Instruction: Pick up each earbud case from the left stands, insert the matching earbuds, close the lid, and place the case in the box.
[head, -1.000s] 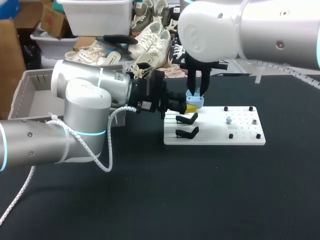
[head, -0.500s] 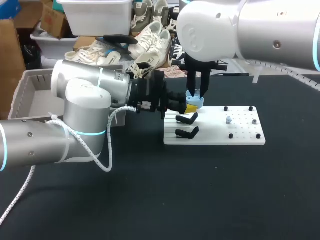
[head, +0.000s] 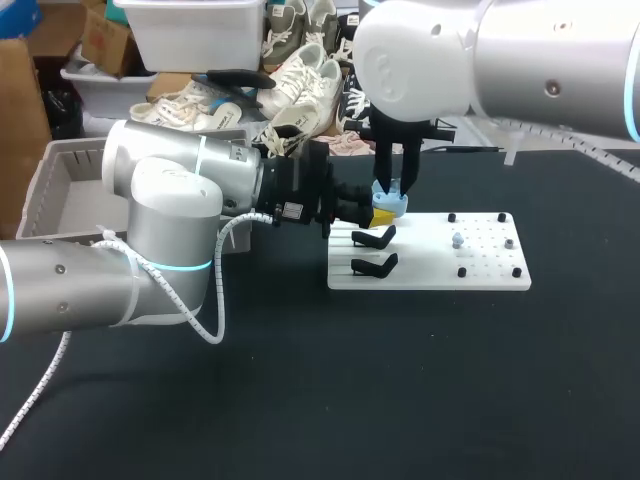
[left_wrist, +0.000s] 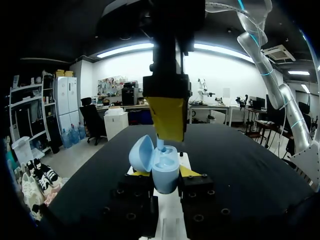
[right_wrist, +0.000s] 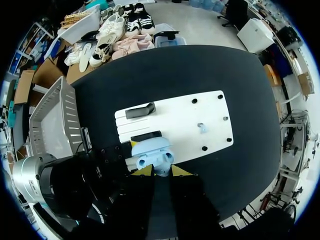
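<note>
Cases: I am seeing just one, a light-blue earbud case (left_wrist: 162, 167), and my left gripper (left_wrist: 165, 174) is pinching it from both sides over the far left corner of the white board (head: 480, 262), its lid (left_wrist: 140, 152) standing open. Earbuds are numbering two. My right gripper (right_wrist: 161, 171) is pinching one earbud (left_wrist: 161, 145) from above, its fingers nearly together, and the bud's stem is dipping into the open case. The second earbud (head: 457, 240) is sitting alone on the board. Two black stands (head: 375, 238) (head: 375, 265) are lying at the board's left end, both bare, and four black pegs (head: 452, 216) are dotting its right half. One grey box (head: 60, 190) is waiting off to the left. Nothing is differing from a second ago: both arms are staying put.
</note>
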